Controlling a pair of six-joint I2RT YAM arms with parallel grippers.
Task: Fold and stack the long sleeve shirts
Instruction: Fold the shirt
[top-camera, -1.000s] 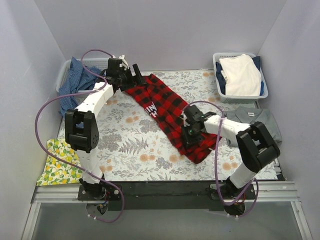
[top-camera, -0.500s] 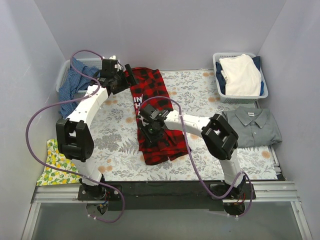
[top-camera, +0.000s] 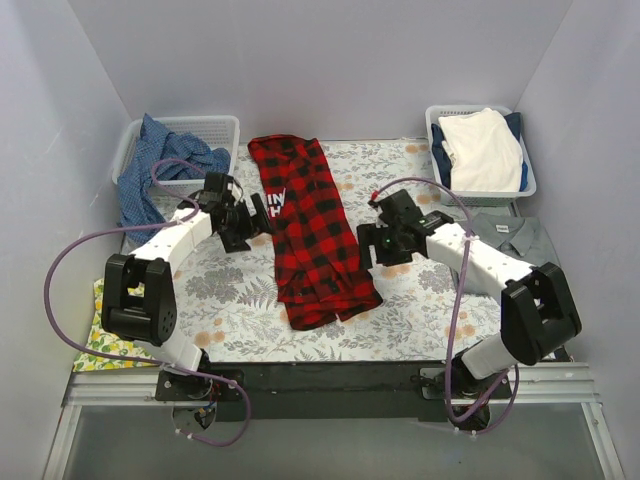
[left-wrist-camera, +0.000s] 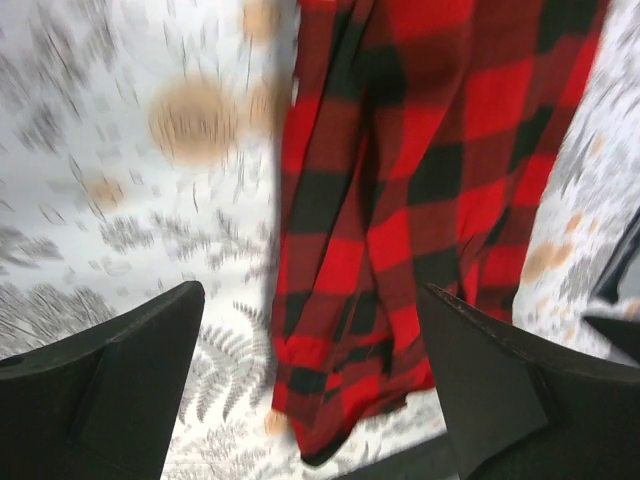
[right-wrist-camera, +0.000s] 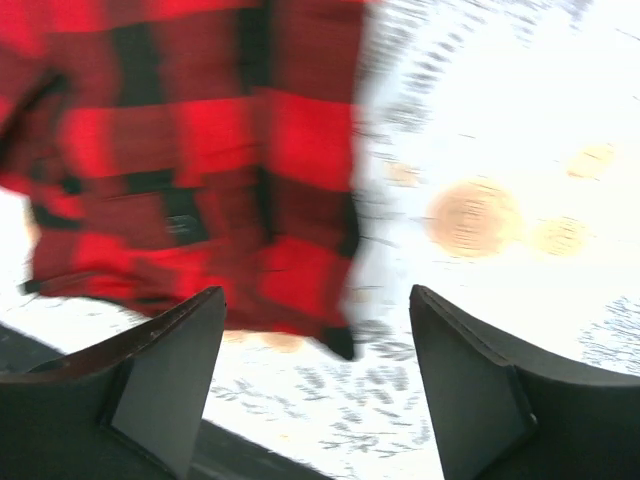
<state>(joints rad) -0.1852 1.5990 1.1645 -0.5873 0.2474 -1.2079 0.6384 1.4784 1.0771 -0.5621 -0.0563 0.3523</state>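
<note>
Red-and-black plaid shirt stretches nearward from the far edge of the table; left gripper and right gripper flank it, jaws apart.

Left arm reaching inward, left fingers spread wide, empty; right arm reaching inward, right fingers spread, empty.
</note>
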